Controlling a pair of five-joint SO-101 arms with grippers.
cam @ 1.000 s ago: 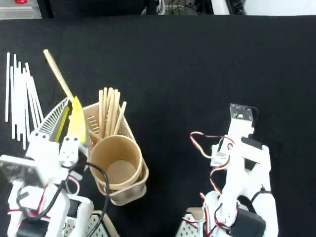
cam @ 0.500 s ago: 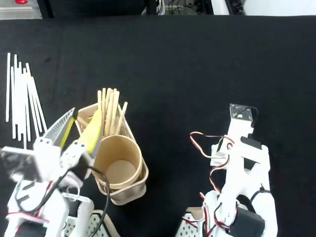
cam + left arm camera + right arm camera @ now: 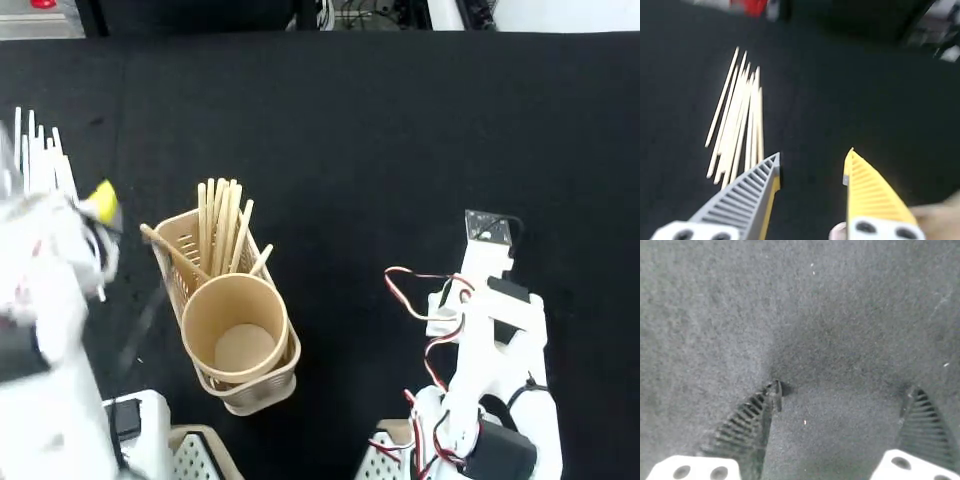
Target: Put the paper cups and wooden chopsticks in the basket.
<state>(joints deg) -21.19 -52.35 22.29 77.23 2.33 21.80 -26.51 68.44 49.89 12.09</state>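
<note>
A tan basket (image 3: 268, 384) on the black table holds a paper cup (image 3: 236, 322) and a bundle of upright wooden chopsticks (image 3: 222, 225). One more chopstick (image 3: 175, 252) leans slanted across the basket's far corner. Several loose chopsticks (image 3: 40, 170) lie at the table's left edge, and they appear just ahead of my left gripper (image 3: 812, 157). That gripper is open with nothing between its grey and yellow fingers. In the high view the left arm (image 3: 50, 290) is a blur left of the basket. My right gripper (image 3: 842, 390) is open and rests low over bare cloth.
The right arm (image 3: 490, 310) is folded at the front right, well away from the basket. Black cloth (image 3: 400, 130) covers the table. A red object (image 3: 754, 6) sits beyond the loose chopsticks at the far edge.
My left gripper held a chopstick above the basket, let it go into the basket, then swung left toward the loose pile. The right arm stayed still.
</note>
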